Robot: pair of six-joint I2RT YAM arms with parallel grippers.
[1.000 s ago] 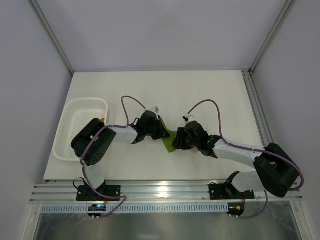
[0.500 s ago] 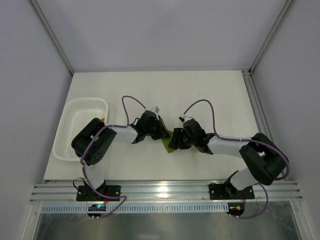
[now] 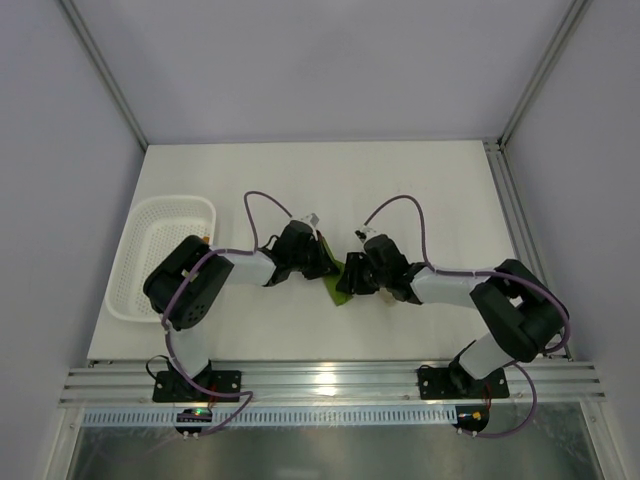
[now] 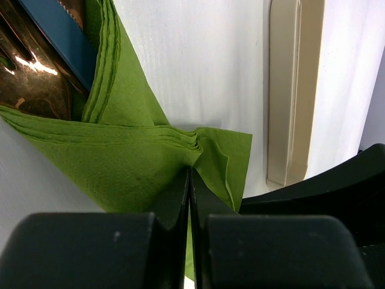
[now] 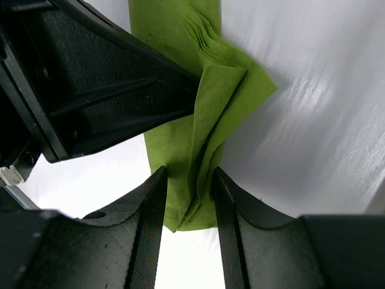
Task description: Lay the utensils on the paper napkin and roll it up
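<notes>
From above, I see the paper napkin [image 3: 339, 290] as an olive sliver near the table's middle, between the left gripper [image 3: 322, 263] and right gripper [image 3: 352, 276]. On the left wrist view it lies folded in layers (a copper utensil [image 4: 30, 81] tucked inside), the fingers pinched together on its crumpled corner. On the right wrist view the fingers [image 5: 150, 208] stand narrow, straddling the creased fold; whether they squeeze it, I cannot tell.
</notes>
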